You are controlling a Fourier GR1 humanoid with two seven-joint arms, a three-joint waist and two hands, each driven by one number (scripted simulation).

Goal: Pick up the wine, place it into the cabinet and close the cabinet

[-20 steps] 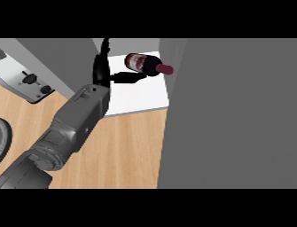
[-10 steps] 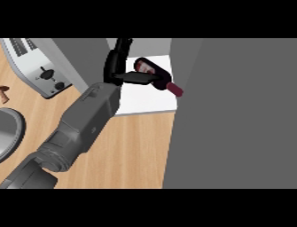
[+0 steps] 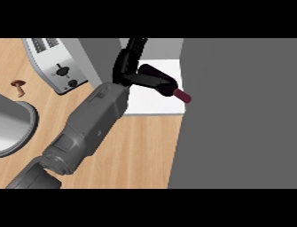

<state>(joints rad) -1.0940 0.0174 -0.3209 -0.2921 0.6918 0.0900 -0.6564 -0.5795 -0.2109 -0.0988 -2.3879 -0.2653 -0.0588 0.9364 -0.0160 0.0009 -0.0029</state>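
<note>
The wine bottle (image 3: pixel 160 82) is dark with a maroon neck that points down and to the right. It lies tilted over the white shelf (image 3: pixel 154 104) inside the cabinet (image 3: pixel 242 111). My left hand (image 3: pixel 130 66) reaches in from the lower left, and its fingers are curled round the bottle's body, hiding part of it. The grey forearm (image 3: pixel 91 124) runs diagonally across the wooden counter. My right hand does not show in the head view.
A silver toaster (image 3: pixel 56 64) stands at the upper left, close to the cabinet's left wall. A round metal pot (image 3: pixel 0 128) sits at the left edge. A small brown item (image 3: pixel 20 86) lies between them on the counter.
The view has shifted, so the toaster and the pot now sit further right. The bottle has tilted, its neck now pointing lower right, and it still sits over the white shelf.
</note>
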